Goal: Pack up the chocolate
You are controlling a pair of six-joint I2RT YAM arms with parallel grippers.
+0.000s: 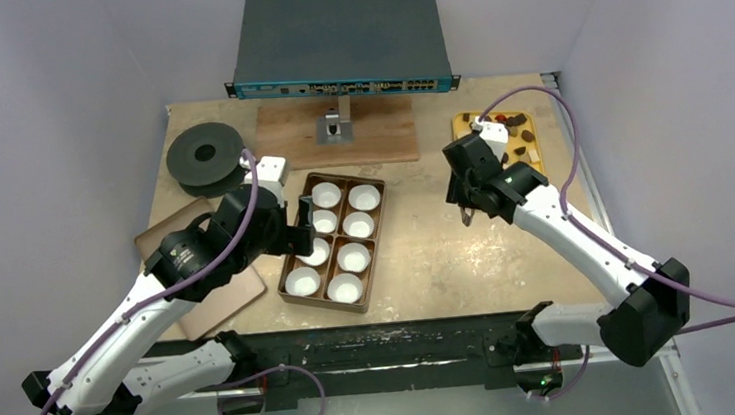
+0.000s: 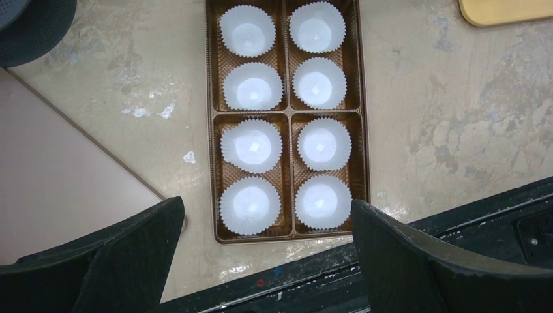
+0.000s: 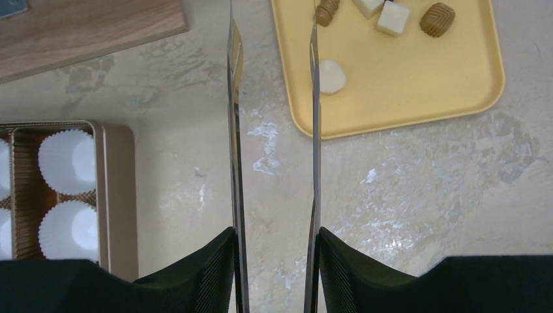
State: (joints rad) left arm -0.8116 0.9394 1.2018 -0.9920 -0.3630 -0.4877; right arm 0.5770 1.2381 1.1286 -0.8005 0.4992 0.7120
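We find the chocolate (image 3: 368, 5) lying loose on a yellow tray (image 3: 417, 91): a white cube (image 3: 393, 17), a ribbed tan dome (image 3: 437, 19), a tan barrel (image 3: 326, 11) partly cut off from view, and a flat cream round (image 3: 331, 76) lying apart from them, near the tray's rim. From above we also make out dark pieces (image 1: 515, 119).

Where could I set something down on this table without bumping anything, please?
The widest bare patch lies between the brown box and the yellow tray, in front of the wooden board. It is crowded left of the box: black reel, flat tan panel, left arm.
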